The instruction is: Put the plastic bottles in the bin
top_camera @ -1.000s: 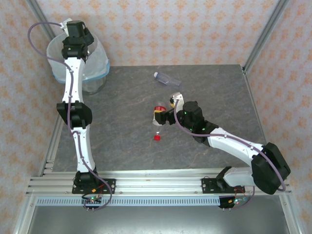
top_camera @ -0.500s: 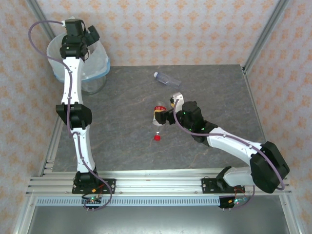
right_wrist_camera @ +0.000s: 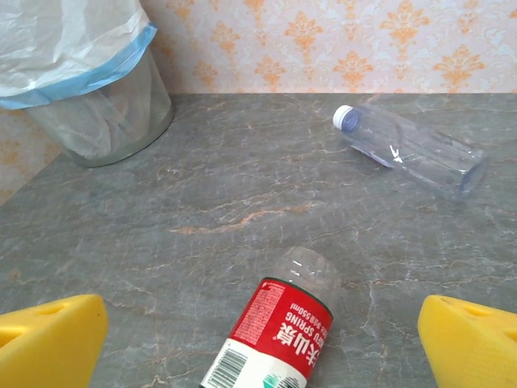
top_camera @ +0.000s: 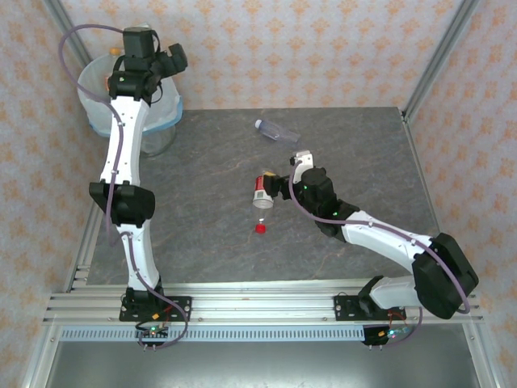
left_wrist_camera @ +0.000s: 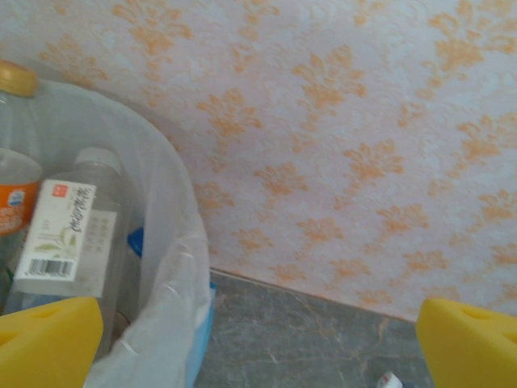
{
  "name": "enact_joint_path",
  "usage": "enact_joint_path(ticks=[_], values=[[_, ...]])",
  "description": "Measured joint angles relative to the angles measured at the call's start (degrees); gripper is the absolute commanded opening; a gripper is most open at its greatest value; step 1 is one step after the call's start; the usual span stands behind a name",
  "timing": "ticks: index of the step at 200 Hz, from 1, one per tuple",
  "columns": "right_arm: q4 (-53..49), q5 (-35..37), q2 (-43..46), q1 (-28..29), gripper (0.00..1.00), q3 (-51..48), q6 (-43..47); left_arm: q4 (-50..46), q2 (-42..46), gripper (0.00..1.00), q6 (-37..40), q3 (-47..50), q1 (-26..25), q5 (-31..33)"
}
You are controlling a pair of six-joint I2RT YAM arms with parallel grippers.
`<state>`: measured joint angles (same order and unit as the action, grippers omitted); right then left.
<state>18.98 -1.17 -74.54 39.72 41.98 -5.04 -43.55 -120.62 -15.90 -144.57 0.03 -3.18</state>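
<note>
The left tool (left_wrist_camera: 258,347) hangs open and empty over the right rim of the bin (top_camera: 90,97), at the far left corner of the worktop (top_camera: 202,242). Inside the bin are a white-label bottle (left_wrist_camera: 69,234) and an orange-label bottle (left_wrist_camera: 16,202). The right tool (right_wrist_camera: 258,339) is open too, holding nothing. A red-label bottle (right_wrist_camera: 279,323) lies on its side just in front of it, mid-worktop. A clear bottle (top_camera: 277,130) lies farther away, and a small red cap (top_camera: 260,229) nearer

Right end effector (top_camera: 297,162) backed off the red-labelled bottle (top_camera: 262,193) (now lying free); left end effector (top_camera: 174,59) swung right.
</note>
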Motion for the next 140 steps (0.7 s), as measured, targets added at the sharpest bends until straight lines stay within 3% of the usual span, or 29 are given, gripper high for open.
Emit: enact_joint_path(ticks=[50, 90, 140], values=[[-0.1, 1.8, -0.1, 0.0, 0.99, -0.3, -3.6, 1.2, 5.1, 1.0, -0.7, 11.6, -3.3, -0.6], [-1.2, 5.9, -0.1, 0.0, 0.99, -1.0, -11.7, 6.7, 13.5, 1.0, -3.6, 27.8, -5.6, -2.4], [-4.5, 5.7, -3.4, 0.7, 0.99, -1.3, -19.9, 14.2, 24.5, 1.0, -7.7, 44.3, -7.9, -3.7]])
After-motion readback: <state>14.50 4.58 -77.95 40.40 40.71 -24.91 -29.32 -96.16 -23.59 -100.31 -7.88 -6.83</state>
